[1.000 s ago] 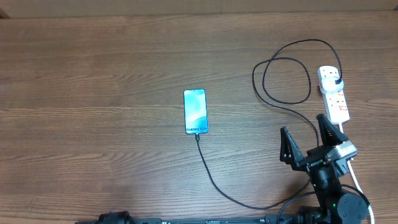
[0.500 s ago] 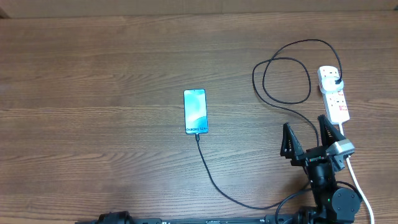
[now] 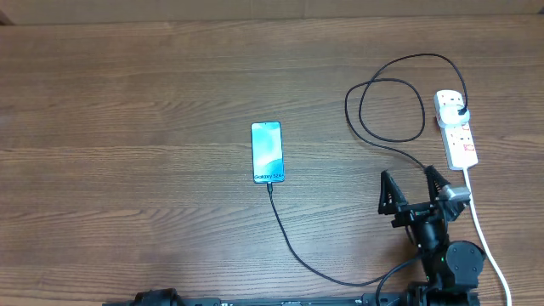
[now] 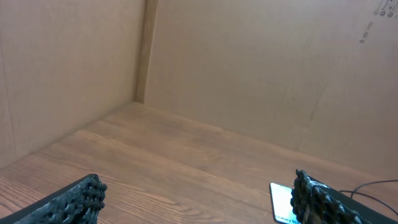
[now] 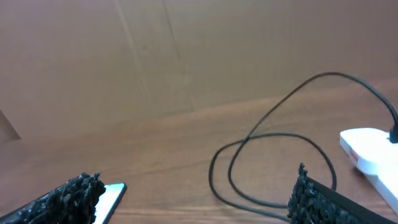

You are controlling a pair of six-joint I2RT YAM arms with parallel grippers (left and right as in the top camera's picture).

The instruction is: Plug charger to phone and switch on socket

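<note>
The phone [image 3: 267,152] lies flat mid-table with its screen lit, and also shows in the left wrist view [image 4: 281,200] and the right wrist view [image 5: 109,198]. The charger [image 3: 299,248], a thin black cable, meets the phone's near short edge. It curves to the front right, loops [image 5: 273,168] and ends in a black plug seated in the socket [image 3: 457,136]. The socket [image 5: 370,153] is a white strip at the far right. My right gripper [image 3: 408,176] stands open just short of the socket's near end, holding nothing. My left gripper [image 4: 199,205] is open and empty, high over the table left of the phone.
A thick white cord [image 3: 486,246] runs from the socket's near end to the front right, beside my right arm. Brown board walls [image 4: 261,74] close off the back and left. The wooden table [image 3: 127,127] stretches wide to the left of the phone.
My right gripper has drawn back slightly from the socket's near end and turned a little left. Phone, charger and socket have not moved.
</note>
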